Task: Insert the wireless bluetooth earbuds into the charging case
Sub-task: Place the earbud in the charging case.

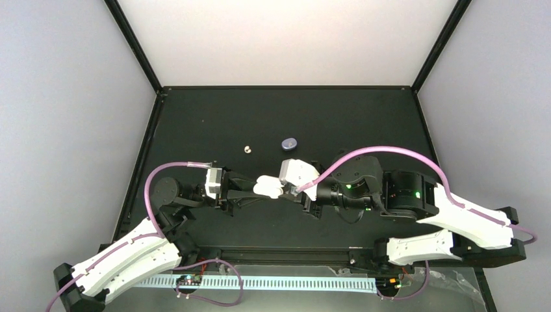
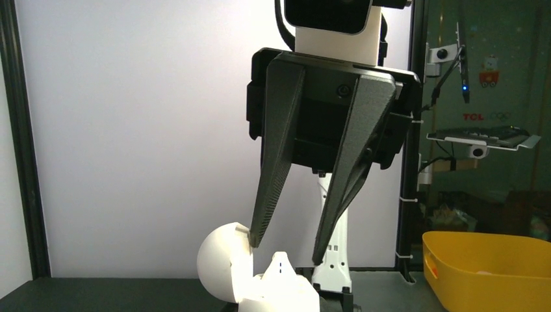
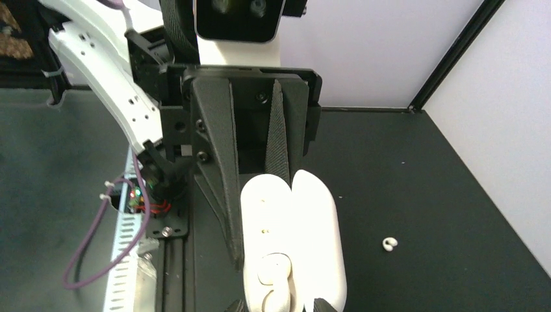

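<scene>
- Near the middle of the table (image 1: pixel 364 117), the left gripper (image 1: pixel 252 190) is clamped on the open charging case (image 3: pixel 292 240), with its fingers pressing one half.
- We see the right gripper (image 2: pixel 282 252) narrowly parted over the case, one tip touching the rounded lid (image 2: pixel 221 260).
- Inside the case, a pale rounded shape sits in a recess; we cannot tell whether it is a bud.
- One white earbud (image 3: pixel 389 244) lies on the table, well apart from the case.
- A yellow tub (image 2: pixel 481 273) stands beyond the table, and we cannot see what is in it.
</scene>
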`<state>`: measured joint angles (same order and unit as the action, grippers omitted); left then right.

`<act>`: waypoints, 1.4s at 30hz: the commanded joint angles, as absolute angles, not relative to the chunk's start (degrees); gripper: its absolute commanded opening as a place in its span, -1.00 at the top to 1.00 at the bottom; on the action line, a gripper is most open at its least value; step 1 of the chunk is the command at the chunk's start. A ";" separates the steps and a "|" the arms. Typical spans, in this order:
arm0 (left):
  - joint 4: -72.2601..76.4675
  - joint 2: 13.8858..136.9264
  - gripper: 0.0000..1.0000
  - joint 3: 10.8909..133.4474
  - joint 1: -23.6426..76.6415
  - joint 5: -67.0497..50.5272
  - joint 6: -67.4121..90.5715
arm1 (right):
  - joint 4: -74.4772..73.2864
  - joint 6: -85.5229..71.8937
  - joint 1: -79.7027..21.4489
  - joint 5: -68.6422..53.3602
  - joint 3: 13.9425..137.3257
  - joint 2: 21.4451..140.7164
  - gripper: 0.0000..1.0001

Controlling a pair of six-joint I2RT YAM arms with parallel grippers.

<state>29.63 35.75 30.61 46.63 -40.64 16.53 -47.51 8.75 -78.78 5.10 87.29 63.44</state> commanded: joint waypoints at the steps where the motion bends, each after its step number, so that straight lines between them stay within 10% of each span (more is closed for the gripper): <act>1: 32.23 35.95 0.97 30.89 46.93 -41.22 16.34 | -45.03 7.83 -79.16 4.91 87.93 61.42 0.45; 15: 30.76 35.31 0.97 30.70 46.94 -39.99 16.45 | -41.84 6.64 -79.13 6.72 88.17 60.31 0.44; 27: 30.16 34.48 0.97 29.84 47.04 -36.41 18.06 | -36.82 4.26 -78.58 12.41 84.73 55.61 -0.08; 42: 23.24 24.86 0.97 26.72 46.85 -23.46 19.01 | -16.12 -18.72 -51.46 5.46 62.82 51.49 -0.24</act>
<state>26.04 28.40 27.24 46.63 -28.47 18.11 -25.15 -7.53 -56.95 7.84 68.23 50.17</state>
